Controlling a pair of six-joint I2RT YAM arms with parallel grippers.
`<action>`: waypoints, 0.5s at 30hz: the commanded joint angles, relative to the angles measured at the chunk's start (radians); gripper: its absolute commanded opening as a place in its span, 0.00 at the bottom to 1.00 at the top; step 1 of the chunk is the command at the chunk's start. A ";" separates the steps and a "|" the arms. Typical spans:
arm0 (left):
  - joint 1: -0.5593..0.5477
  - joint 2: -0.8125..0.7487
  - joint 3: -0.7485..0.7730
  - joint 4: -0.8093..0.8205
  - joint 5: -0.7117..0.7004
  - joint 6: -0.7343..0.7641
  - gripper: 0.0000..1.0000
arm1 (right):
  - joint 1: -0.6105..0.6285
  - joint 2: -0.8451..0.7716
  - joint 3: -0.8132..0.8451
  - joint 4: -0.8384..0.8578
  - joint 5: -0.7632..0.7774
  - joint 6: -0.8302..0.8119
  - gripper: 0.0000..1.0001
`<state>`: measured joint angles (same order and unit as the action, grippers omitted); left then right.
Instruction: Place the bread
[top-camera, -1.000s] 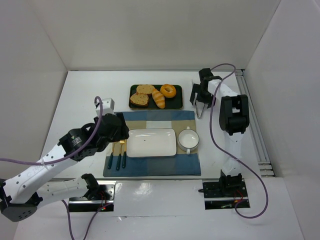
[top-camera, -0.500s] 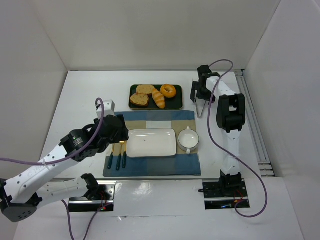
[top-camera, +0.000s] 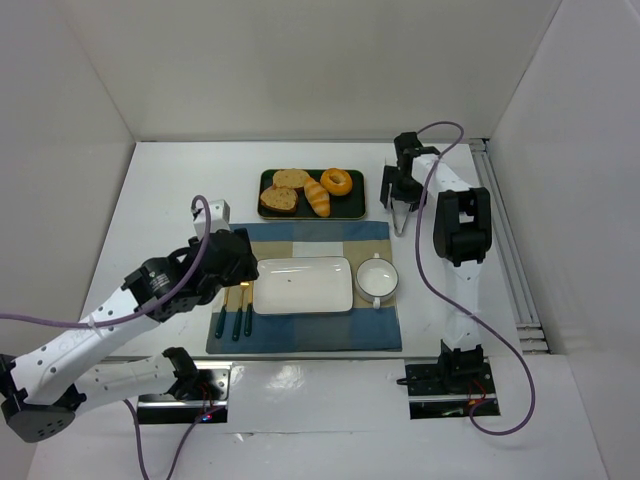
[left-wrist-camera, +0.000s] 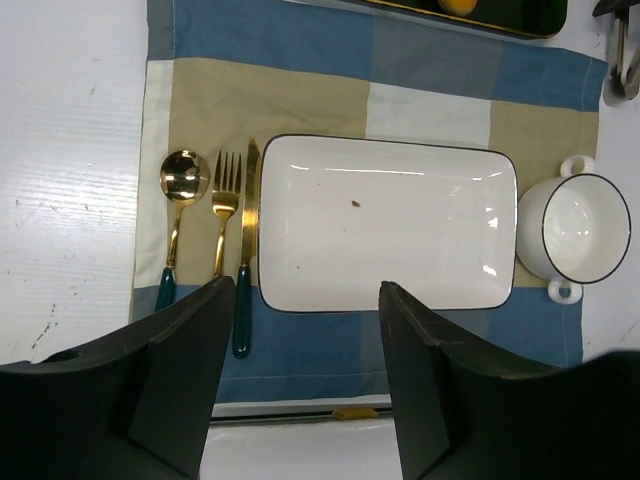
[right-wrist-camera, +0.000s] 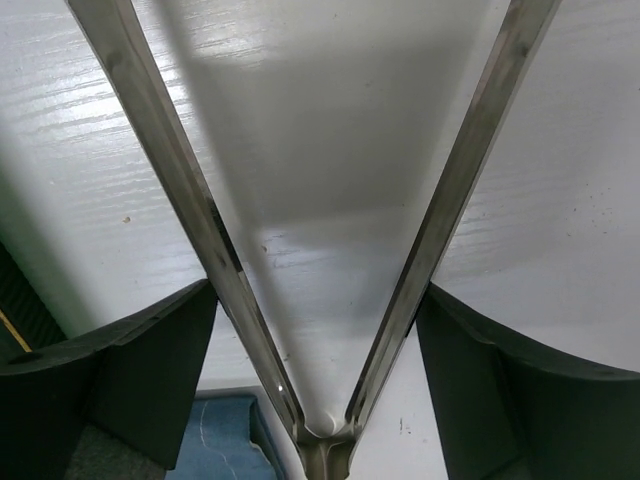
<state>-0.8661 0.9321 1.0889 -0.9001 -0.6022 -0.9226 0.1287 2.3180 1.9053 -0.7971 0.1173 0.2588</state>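
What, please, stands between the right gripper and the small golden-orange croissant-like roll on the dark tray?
Nothing covers the golden-orange croissant-like roll from above. The ring-shaped orange donut lies beside it on the dark tray, on the side toward the right gripper, which holds long metal tongs; a sideways approach could meet it.

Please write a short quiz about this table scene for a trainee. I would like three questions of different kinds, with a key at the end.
1. True or false: on the placemat, the fork lies between the spoon and the knife.
2. Fill in the missing word: the right gripper holds a pair of open metal ____.
3. Choose one: the croissant-like bread lies on the dark tray between
A) the spoon and the fork
B) the toast slices and the donut
C) the knife and the right gripper

Key: 1 true; 2 tongs; 3 B.
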 joint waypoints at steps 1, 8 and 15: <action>0.006 0.004 0.019 -0.002 -0.025 -0.013 0.72 | 0.015 0.047 -0.040 -0.105 0.002 -0.023 0.84; 0.006 0.004 0.019 -0.002 -0.034 -0.004 0.73 | 0.015 0.076 -0.040 -0.105 -0.007 -0.023 0.71; 0.006 -0.006 0.019 -0.020 -0.044 -0.004 0.73 | 0.015 0.052 -0.058 -0.093 -0.018 -0.001 0.61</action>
<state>-0.8661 0.9382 1.0889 -0.9119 -0.6098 -0.9222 0.1352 2.3177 1.9038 -0.8040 0.1116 0.2527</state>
